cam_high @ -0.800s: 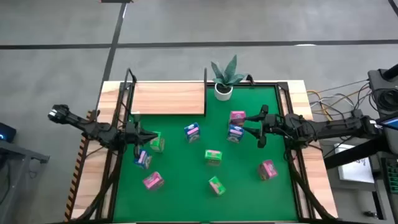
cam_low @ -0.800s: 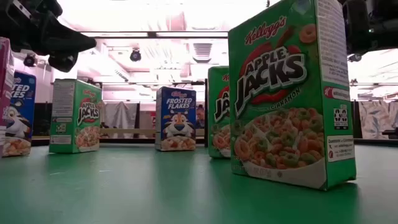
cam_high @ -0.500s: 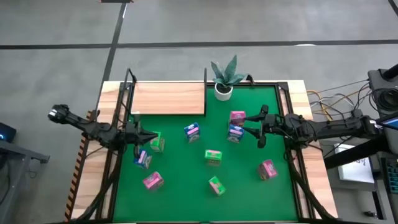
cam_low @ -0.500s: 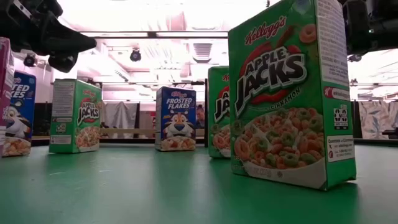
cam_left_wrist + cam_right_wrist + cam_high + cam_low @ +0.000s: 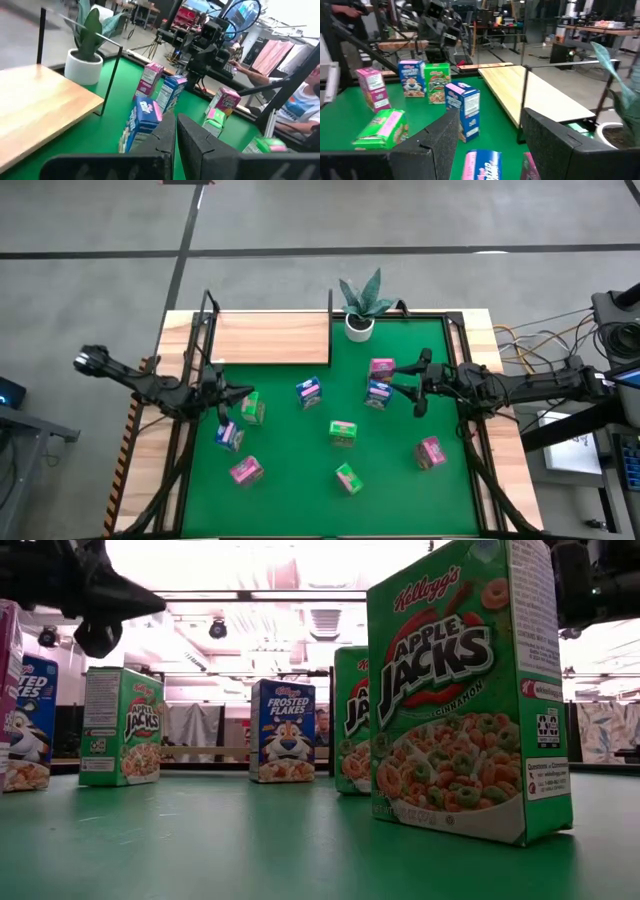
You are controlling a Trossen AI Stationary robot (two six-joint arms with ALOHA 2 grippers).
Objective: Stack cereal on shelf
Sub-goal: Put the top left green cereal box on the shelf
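Nine small cereal cartons stand or lie on the green table. My left gripper (image 5: 238, 392) is shut and hovers over the left group: a green carton (image 5: 252, 408), a blue-and-white one (image 5: 228, 435) and a pink one (image 5: 245, 470). It touches none of them. My right gripper (image 5: 487, 145) is open, just right of a blue-and-white carton (image 5: 378, 393) that shows below its fingertips (image 5: 482, 165), with a pink carton (image 5: 381, 367) beside it. The light-wood shelf (image 5: 270, 337) with black posts lies at the far left, bare.
A potted plant (image 5: 362, 305) stands at the far edge, right of the shelf. Other cartons lie mid-table: blue-and-white (image 5: 308, 390), green (image 5: 343, 432), green (image 5: 347, 477) and pink (image 5: 430, 452). Black frame rails run along the table's left and right sides.
My left gripper has risen a little above the left group of cartons. The cartons have not moved.
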